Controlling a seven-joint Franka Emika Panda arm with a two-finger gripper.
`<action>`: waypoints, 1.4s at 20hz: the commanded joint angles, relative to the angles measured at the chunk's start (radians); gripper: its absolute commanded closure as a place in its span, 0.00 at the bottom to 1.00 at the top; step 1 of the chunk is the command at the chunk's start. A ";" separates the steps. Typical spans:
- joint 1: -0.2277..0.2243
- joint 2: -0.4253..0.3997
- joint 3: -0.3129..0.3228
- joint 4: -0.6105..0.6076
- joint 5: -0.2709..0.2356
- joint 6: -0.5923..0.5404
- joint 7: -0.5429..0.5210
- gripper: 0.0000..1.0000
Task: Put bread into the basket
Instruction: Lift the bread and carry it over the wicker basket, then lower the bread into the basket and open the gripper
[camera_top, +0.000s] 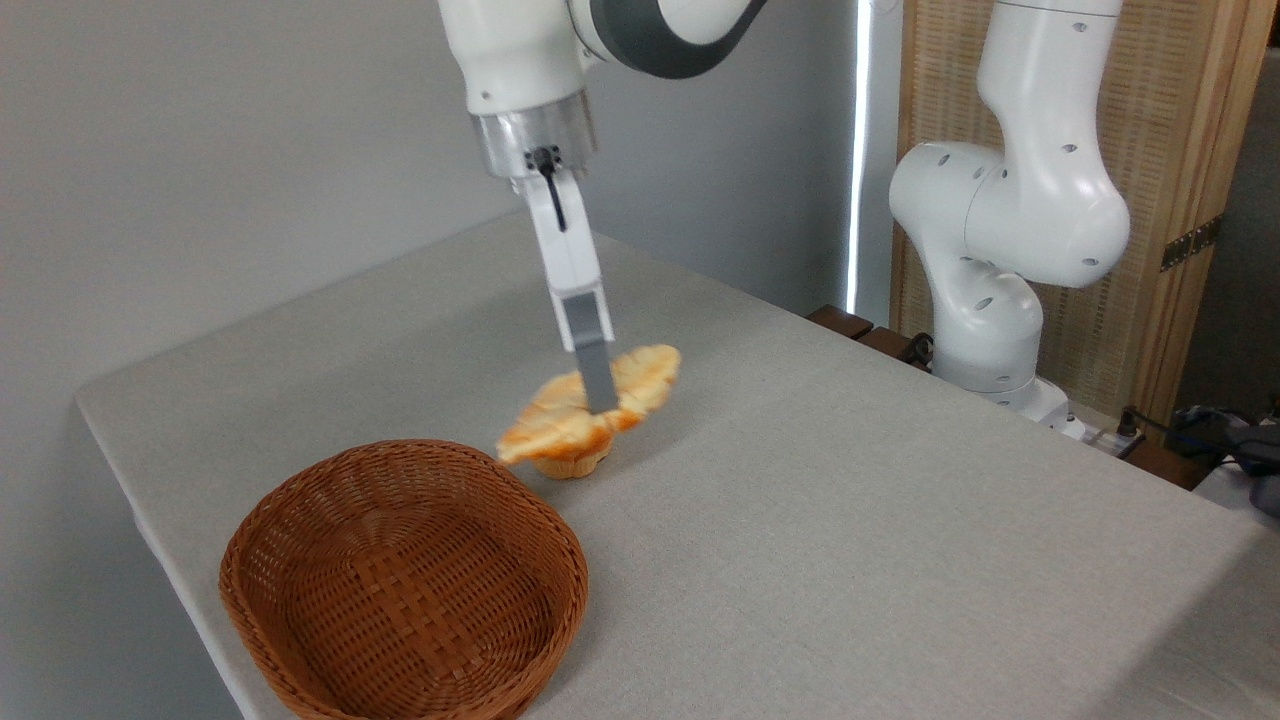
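Your bread (585, 405), the flat braided loaf with cream middle and golden-orange edges, sits in the gripper (598, 400), tilted so its far end rises toward the right and its near end dips toward the basket (404, 585). You see one grey finger (594, 370) crossing the loaf's middle from the front; the other is hidden behind it, so the pincer reads as closed on the bread. Under the loaf's lower end stands a small round orange bun (570, 462) on the table (850, 520); whether loaf and bun touch, you cannot tell.

The oval wicker basket lies just beside the bun, nearer the table's front left corner, its rim close to the left edge. Between its far rim and the bread there is only a narrow strip of cloth. To the right of the bread the grey tabletop runs open all the way to the right edge; behind it the surface is open to the far corner too.

Your arm (1000, 220) rises from its base at the table's far right edge, arches out of the top of the picture, and comes down with the wrist nearly vertical, fingers pointing down and leaning slightly right.

A grey wall stands behind; a wood-framed woven screen (1180, 150) stands behind the base, with dark cables (1200, 425) at the right.
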 joint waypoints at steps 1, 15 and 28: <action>-0.004 0.137 0.032 0.205 -0.110 -0.023 -0.045 0.57; -0.004 0.433 -0.015 0.389 -0.112 0.267 -0.116 0.41; -0.002 0.442 -0.015 0.386 -0.109 0.318 -0.118 0.01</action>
